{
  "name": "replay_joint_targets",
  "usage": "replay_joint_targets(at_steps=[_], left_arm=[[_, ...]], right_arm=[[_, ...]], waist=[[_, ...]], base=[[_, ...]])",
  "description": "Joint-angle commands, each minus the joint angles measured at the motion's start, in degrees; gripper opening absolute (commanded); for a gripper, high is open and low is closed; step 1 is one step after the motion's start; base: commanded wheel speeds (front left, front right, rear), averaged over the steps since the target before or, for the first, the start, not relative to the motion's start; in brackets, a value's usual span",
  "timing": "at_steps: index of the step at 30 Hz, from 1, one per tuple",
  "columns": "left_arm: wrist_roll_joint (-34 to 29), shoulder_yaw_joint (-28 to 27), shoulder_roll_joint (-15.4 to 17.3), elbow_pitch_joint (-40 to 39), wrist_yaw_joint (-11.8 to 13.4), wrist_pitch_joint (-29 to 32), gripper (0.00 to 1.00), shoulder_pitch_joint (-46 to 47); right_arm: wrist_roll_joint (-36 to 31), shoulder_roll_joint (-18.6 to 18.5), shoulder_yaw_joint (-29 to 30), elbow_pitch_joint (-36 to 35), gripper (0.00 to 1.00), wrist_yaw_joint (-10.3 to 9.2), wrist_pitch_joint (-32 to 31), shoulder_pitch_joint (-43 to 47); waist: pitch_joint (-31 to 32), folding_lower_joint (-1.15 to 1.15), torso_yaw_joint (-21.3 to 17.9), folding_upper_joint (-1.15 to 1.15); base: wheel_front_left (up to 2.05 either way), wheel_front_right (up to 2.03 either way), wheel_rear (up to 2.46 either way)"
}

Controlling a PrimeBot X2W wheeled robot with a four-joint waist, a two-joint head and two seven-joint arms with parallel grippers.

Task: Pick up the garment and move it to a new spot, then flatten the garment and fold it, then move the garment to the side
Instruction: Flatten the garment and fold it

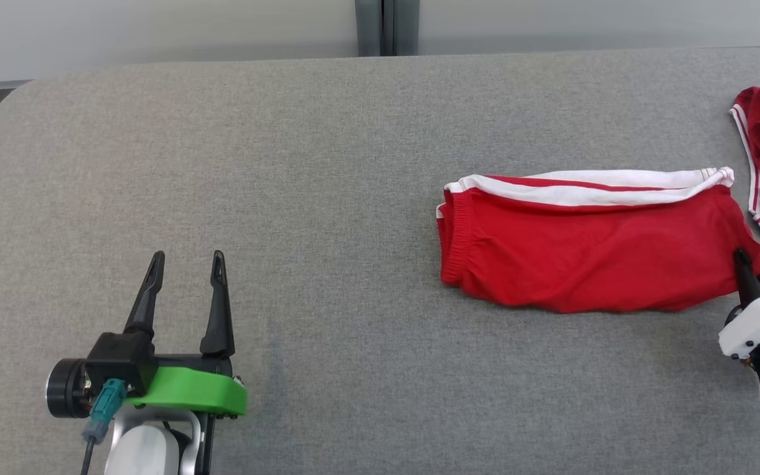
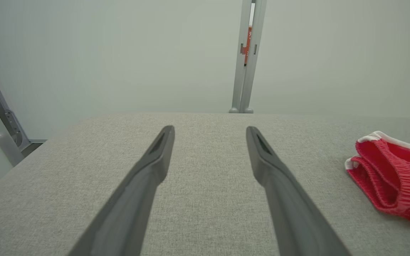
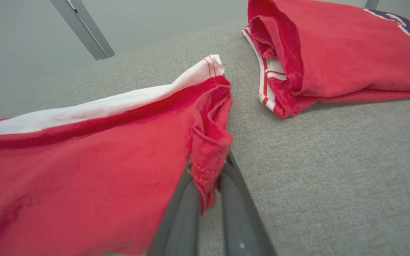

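Grey padded table, red shorts lying long axis left-right.
Right gripper pinched on their near-right corner; shorts stretch away to its left. Left gripper spread, empty, well apart.

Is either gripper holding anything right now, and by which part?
The right gripper is shut on the red shorts, pinching the near corner of the leg-hem end. The left gripper is open, empty.

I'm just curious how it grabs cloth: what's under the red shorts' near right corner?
The right claw, shut, pinches that corner of the red shorts; the fold hides its tips. The rest lies on the grey table; anything beneath is covered.
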State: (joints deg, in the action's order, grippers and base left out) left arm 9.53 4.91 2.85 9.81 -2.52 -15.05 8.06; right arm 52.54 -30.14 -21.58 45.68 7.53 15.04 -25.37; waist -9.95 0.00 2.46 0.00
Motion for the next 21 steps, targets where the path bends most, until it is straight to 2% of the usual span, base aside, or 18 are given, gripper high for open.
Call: replay_joint_targets(at_steps=[1, 11, 21], left_arm=[[-0.7, 0.0, 0.1, 0.2, -0.2, -0.1, 1.00, -0.7], [-0.9, -0.5, 0.1, 0.9, -0.9, -0.1, 1.00, -0.6], [0.0, -0.7, 0.1, 0.7, -0.6, -0.1, 1.00, -1.8]], right_arm=[[-1.1, 0.7, 0.8, -0.9, 0.00, -0.09, 0.2, -0.2], [-6.8, 4.7, 2.5, -6.5, 0.00, -0.09, 0.2, -3.7], [-12.0, 8.7, -2.2, -19.0, 0.00, -0.09, 0.2, -2.8]], waist=[[0.2, 0.00, -0.4, 0.00], [1.8, 0.00, 0.0, 0.00], [2.3, 0.00, 2.0, 0.00]], base=[[0.00, 0.00, 0.00], [0.00, 0.00, 0.00], [0.00, 0.00, 0.00]])
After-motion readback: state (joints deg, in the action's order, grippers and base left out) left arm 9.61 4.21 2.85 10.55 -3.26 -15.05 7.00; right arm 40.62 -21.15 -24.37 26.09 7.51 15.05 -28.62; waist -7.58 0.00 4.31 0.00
